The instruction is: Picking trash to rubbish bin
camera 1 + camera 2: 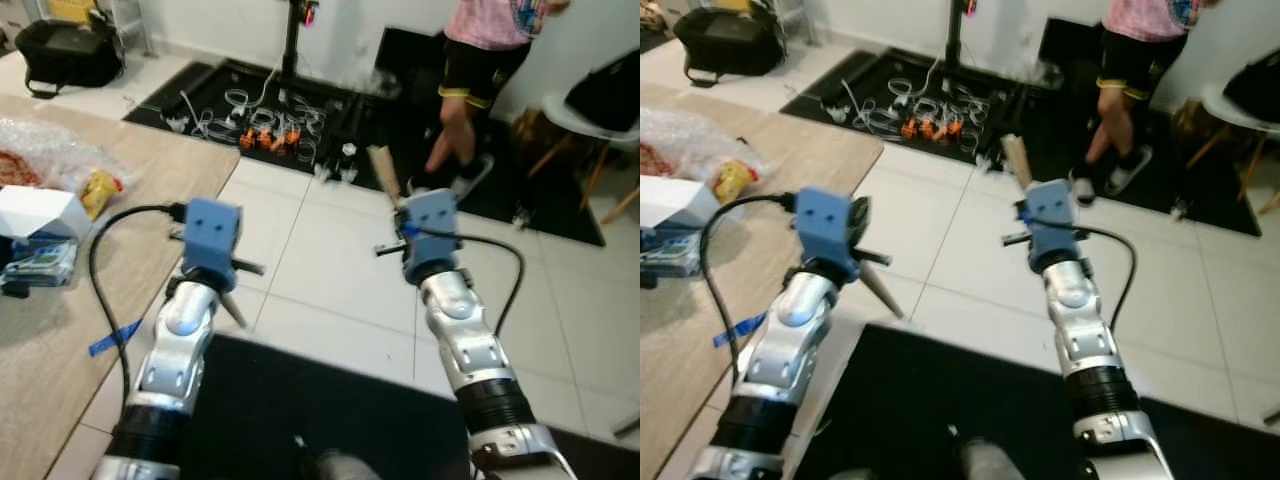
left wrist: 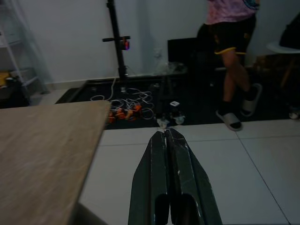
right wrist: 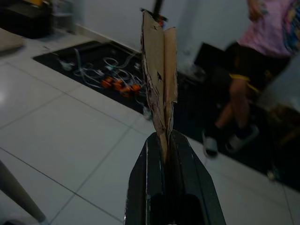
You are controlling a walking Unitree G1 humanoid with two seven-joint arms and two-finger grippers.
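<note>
Cardboard scrap (image 3: 159,79) (pinched, right gripper (image 3: 165,137))

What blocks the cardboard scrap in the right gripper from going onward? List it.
No bin is visible. The right gripper holds the cardboard scrap over white tiles; beyond lie a cable-strewn black mat and a person.

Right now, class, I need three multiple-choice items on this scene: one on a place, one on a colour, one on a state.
1. Where does the white box sit?
A. on the wooden table
B. on the floor tiles
C. on the white chair

2. What colour is the person's top?
A. green
B. pink
C. black

3. What is the right end effector doing?
A. hanging open
B. pressing the table
C. clamping a cardboard scrap

Answers: A, the box rests on the tabletop beside wrappers; B, the top is pink above black shorts; C, the right wrist view shows fingers shut on the scrap.
</note>
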